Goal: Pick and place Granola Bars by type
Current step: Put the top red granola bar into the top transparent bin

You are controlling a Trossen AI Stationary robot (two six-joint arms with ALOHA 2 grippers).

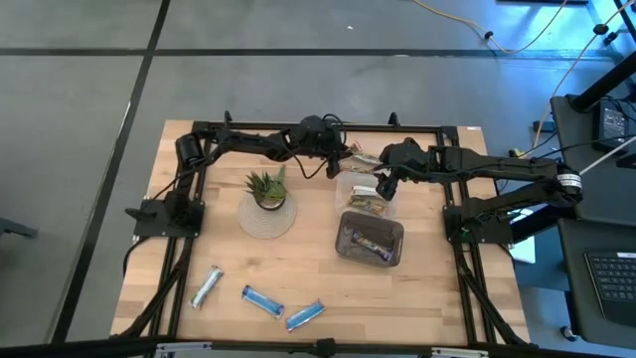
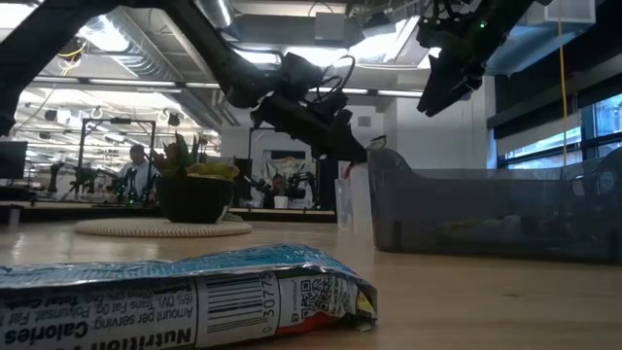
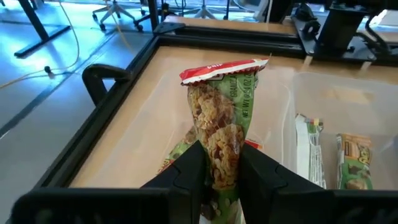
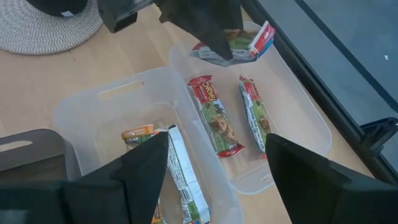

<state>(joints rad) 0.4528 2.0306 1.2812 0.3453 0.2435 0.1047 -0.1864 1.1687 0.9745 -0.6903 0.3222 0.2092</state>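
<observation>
While both arms work at the far edge, the scene reads:
Near edge: three blue bars (image 1: 263, 300) lie on the table (image 1: 308, 268).
Middle: grey bin (image 1: 371, 242) with bars; plant (image 1: 266, 189) on a mat (image 1: 266, 215).
Right gripper (image 4: 214, 165): fingers spread, empty, above a clear bin (image 4: 112, 102) holding orange-and-green bars (image 4: 180, 174).
Left gripper (image 3: 221, 171): pinching a green bar (image 3: 222, 118) over the far clear bin (image 4: 298, 115), where two green bars (image 4: 214, 115) lie.
</observation>
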